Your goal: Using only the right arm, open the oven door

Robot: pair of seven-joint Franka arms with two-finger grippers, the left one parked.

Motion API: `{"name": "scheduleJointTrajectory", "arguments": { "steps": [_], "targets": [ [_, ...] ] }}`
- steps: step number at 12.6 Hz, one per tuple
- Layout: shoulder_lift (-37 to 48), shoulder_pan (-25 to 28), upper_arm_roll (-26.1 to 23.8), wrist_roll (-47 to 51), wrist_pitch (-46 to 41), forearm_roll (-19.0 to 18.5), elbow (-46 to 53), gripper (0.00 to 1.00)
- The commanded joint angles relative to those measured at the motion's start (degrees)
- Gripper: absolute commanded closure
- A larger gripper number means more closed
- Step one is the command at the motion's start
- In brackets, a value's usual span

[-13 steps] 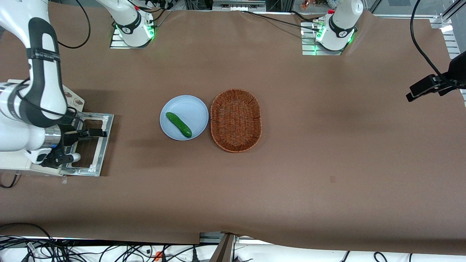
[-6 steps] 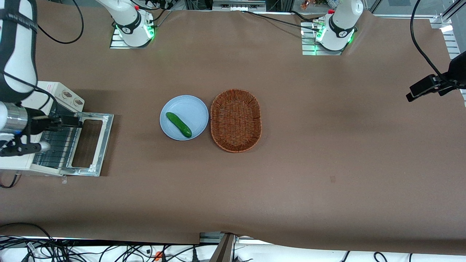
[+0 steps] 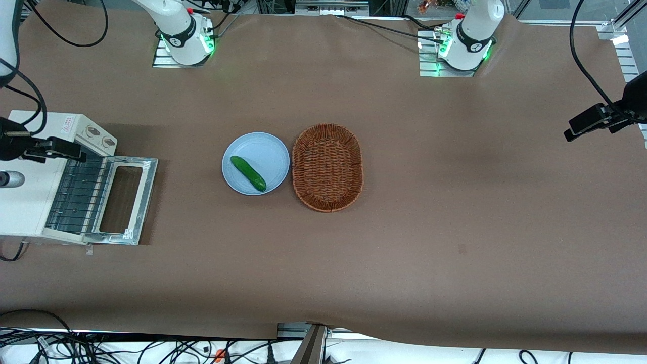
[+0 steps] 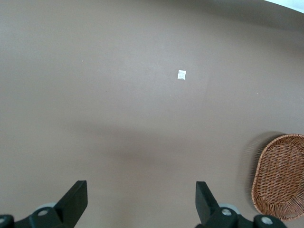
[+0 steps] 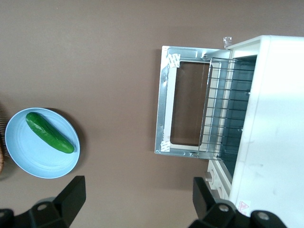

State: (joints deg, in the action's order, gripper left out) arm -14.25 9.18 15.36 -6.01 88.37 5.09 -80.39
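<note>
Oven door (image 3: pixel 124 199) is fully down, lying flat on the brown worktop (image 3: pixel 455 212) in front of the cream toaster oven (image 3: pixel 30 202), at the working arm's end. Wire rack (image 3: pixel 78 194) exposed in the oven mouth. Claw (image 5: pixel 137 202) is up above the oven, clear of the door and touching nothing; fingers (image 5: pixel 71 197) spread wide, nothing between them. Right arm (image 3: pixel 7 35) runs off the frame edge in the front view. Toward mid-worktop from the door's handle edge there's a bare strip of brown covering before the blue plate (image 3: pixel 263 149) with a cucumber (image 3: pixel 248 173) on it. Wicker basket (image 3: pixel 327 167) sits just beside the plate, toward the parked arm's end. Covering sags a little at the edge nearest the front camera; cables (image 3: pixel 101 349) hang below it.
</note>
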Motion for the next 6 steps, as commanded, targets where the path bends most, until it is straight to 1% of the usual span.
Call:
{"name": "scheduleJointTrajectory", "arguments": {
  "steps": [1,3,6],
  "targets": [
    [4.7,0.9,-1.6,5.8,0.6,-2.5,-3.5,0.0],
    [6.2,1.7,-1.6,7.9,0.7,-3.6,-3.4,0.0],
    [6.5,1.7,-1.5,6.2,-0.1,-3.0,-2.3,0.0]
  ]
}}
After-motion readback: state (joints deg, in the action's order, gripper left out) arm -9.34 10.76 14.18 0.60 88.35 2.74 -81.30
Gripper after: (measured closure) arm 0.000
